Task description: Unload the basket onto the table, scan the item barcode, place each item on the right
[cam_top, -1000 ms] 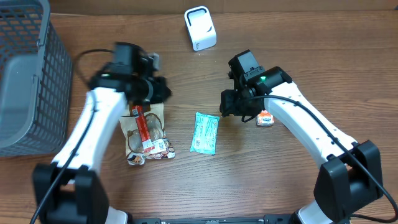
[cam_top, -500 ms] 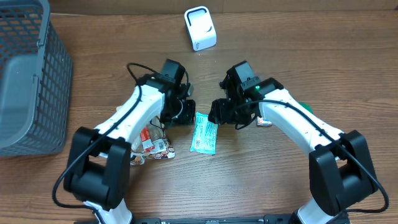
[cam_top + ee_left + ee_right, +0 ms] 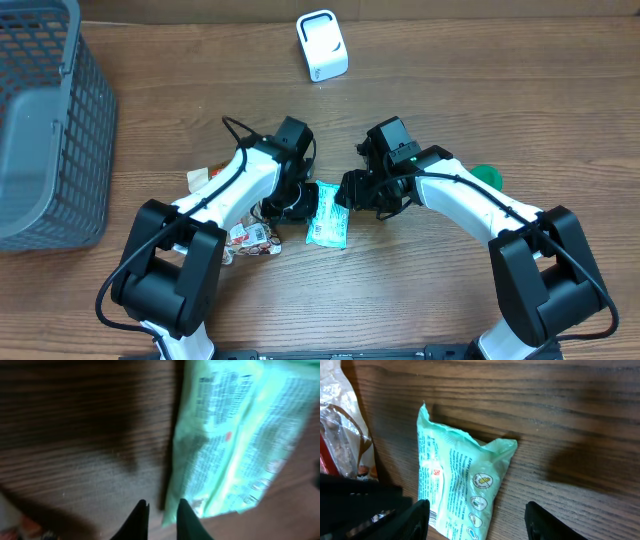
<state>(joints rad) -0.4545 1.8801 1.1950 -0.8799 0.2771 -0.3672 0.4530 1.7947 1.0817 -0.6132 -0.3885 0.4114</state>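
A mint-green packet (image 3: 327,215) with small print lies flat on the wooden table; no barcode can be read on it. The white scanner (image 3: 322,45) stands at the back. My left gripper (image 3: 300,203) is low at the packet's left edge. In the left wrist view the packet (image 3: 235,435) fills the right side, and the left gripper (image 3: 162,517) has its tips a narrow gap apart at the packet's edge, holding nothing. My right gripper (image 3: 358,192) hangs over the packet's upper right. There the right gripper (image 3: 480,525) stands partly open around the packet (image 3: 460,485).
A clear snack bag (image 3: 248,232) with red labels lies left of the packet, under my left arm. A grey plastic basket (image 3: 45,120) fills the far left. A green object (image 3: 488,175) peeks out behind my right arm.
My left arm swung right from the snack bag to the packet's left edge, and its jaws parted slightly. My right gripper moved left and down over the packet.
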